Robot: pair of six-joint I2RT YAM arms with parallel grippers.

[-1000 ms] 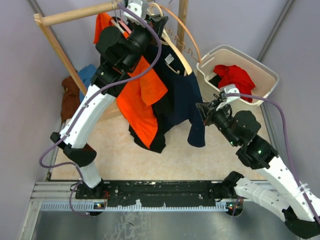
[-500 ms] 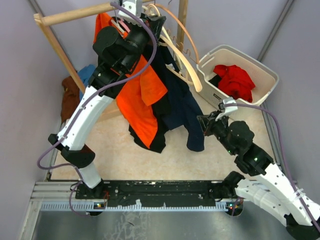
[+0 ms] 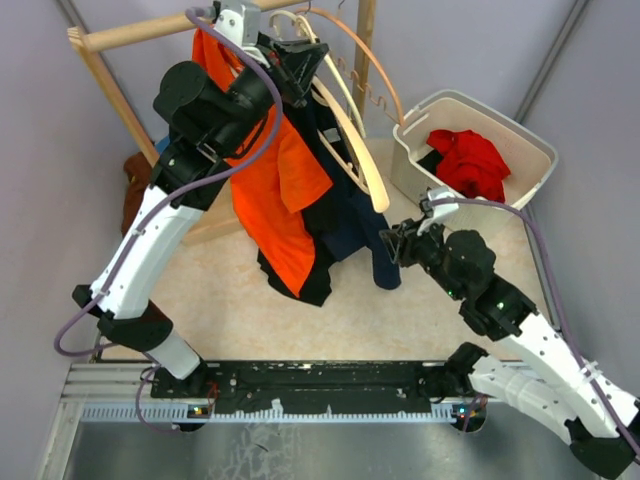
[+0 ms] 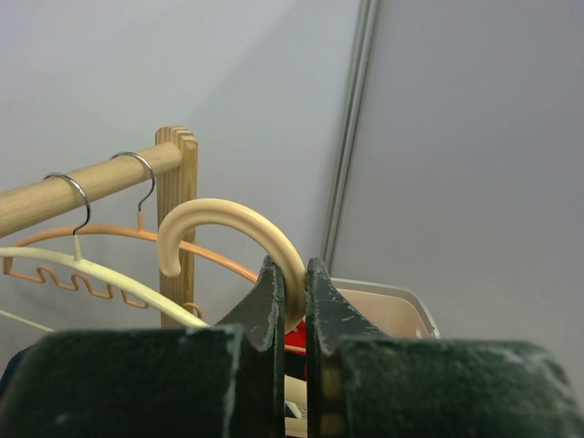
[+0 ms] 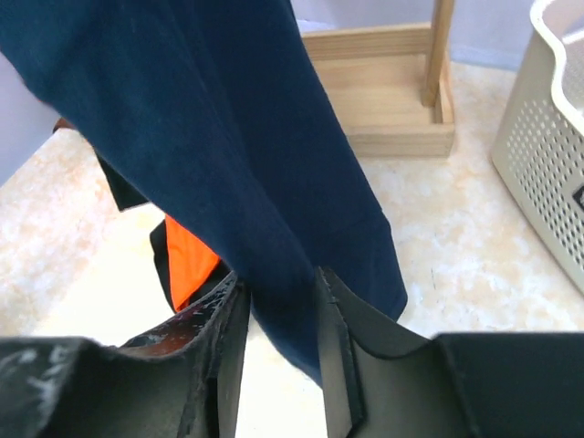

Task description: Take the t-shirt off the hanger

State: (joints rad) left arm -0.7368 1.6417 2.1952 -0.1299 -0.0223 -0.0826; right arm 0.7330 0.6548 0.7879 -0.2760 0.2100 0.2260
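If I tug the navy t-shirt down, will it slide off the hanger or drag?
Likely floppy: the navy t-shirt hangs in loose folds, so it should stretch before sliding. The hanger sits tilted in the left gripper, so cloth may snag on one arm.

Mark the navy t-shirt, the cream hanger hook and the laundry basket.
navy t-shirt point(image 5: 255, 137), right wrist view, middle of hanging cloth
hanger hook point(image 4: 224, 210), left wrist view, top of curve
laundry basket point(image 3: 410, 165), top external view, left wall

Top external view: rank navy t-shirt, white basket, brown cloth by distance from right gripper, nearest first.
1. navy t-shirt: hangs between the fingers of the right gripper.
2. white basket: behind it, to the right.
3. brown cloth: far left, on the floor.
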